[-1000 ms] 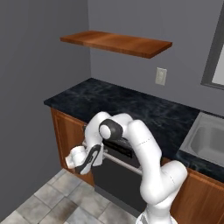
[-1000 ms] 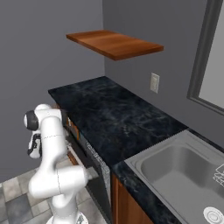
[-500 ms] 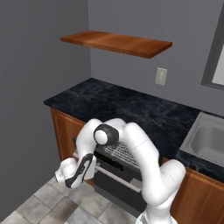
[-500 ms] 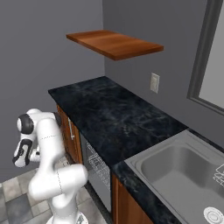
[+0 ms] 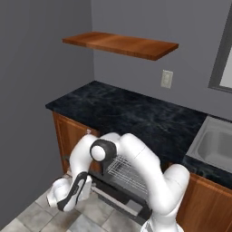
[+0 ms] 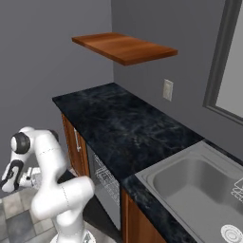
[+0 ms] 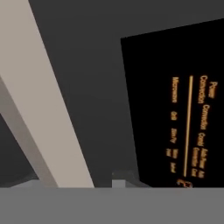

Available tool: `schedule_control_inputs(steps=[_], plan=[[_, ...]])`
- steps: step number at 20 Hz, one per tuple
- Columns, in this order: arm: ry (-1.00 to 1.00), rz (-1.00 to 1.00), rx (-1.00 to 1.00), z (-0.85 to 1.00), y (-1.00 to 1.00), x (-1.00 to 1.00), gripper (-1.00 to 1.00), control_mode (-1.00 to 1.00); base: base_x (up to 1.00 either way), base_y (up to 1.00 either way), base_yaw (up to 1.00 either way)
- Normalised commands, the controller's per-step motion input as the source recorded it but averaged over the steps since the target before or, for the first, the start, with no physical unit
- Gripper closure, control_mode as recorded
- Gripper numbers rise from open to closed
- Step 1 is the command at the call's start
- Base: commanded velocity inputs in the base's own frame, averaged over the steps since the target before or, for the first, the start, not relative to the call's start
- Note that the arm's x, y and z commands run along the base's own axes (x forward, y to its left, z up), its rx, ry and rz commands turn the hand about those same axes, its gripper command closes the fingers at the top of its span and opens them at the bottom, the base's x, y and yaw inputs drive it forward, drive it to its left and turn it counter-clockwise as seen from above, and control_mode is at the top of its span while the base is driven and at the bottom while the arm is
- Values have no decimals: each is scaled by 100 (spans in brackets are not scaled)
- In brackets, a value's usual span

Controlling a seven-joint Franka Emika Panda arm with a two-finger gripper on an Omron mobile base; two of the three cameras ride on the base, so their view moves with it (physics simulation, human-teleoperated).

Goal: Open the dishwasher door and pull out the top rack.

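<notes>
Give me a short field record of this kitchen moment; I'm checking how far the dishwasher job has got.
dishwasher door: swung down well open, handle bar close before the hand camera
control strip: black with orange lettering, beside the bar in the hand view
top rack: wire basket visible inside the opening, not clearly pulled out
claw: low at the door's outer edge; the grip itself is hidden
counter: dark marbled top above the dishwasher
sink: set in the counter to the right
shelf: wooden, on the wall above
</notes>
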Motion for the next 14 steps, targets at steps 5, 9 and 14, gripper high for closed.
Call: schedule_control_inputs(steps=[5, 9, 14], plan=[[0, 1, -1, -37, 41, -66, 100, -100, 0, 0, 0], [0, 1, -2, -48, 35, -56, 100, -100, 0, 0, 0], [0, 1, -2, -53, 30, -48, 100, -100, 0, 0, 0]])
